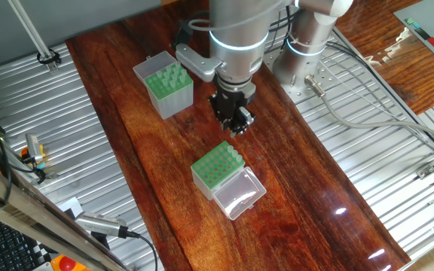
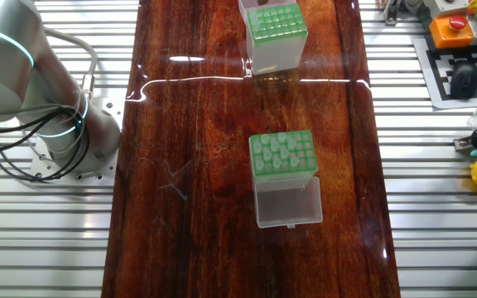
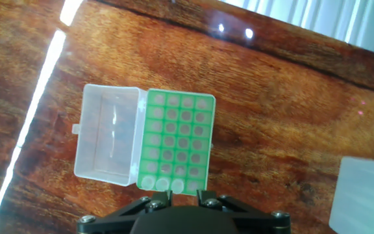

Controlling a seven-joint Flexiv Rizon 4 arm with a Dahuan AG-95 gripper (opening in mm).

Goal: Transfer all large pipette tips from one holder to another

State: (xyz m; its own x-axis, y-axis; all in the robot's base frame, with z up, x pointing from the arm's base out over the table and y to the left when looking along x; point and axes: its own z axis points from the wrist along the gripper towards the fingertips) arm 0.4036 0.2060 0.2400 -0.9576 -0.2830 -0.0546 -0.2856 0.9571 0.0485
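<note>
Polished wooden desk (image 1: 157, 165) | hand (image 1: 234, 120) state unreadable, hovered twelve o'clock of lidded green-topped box (image 1: 218, 167) | pale translucent cone tips (image 2: 281, 151) light, slippery: grip collar.

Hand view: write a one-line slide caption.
Hand above the lidded box, clear lid open; other box at right.

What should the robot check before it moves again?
1. Clear hinged plastic lid of the green-topped box open: ok, it lies flat beside the box.
2. Other grey-sided box with a green hole-dotted top upright: ok.
3. Black two-finger gripper away from both boxes: ok, it hangs between them.
4. Pale pipette tip held in the gripper: cannot tell.
5. Free holes in the first box: ok, several in view.
</note>
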